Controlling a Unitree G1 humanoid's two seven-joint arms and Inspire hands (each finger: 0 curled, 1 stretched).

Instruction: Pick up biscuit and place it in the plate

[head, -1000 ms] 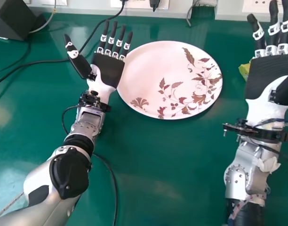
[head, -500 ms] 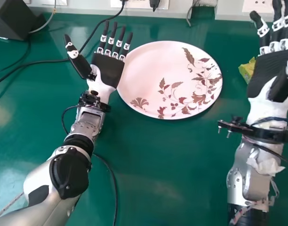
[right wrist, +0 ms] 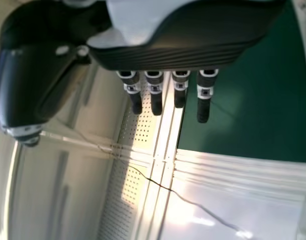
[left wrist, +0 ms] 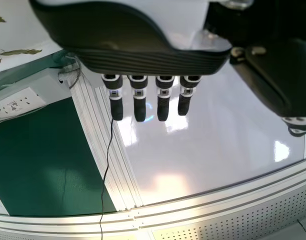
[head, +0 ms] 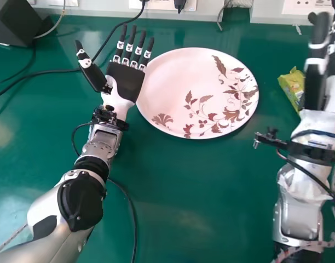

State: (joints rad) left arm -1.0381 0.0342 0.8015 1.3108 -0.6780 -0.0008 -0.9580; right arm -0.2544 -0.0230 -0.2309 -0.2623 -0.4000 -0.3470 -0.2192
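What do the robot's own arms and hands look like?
The left hand and right hand have black palms, black fingers with white bands, and white shells toward the wrist. The left forearm and right forearm are silvery metal with black parts and dark cables; the right also has whitish wrapping.

Plate (head: 173,76) is showing pale pink, with a brown and reddish pattern of leaves and flowers trailing over it. Biscuit packet (head: 291,84) is displaying yellow-green; tabletop (head: 184,186) is presenting deep green.
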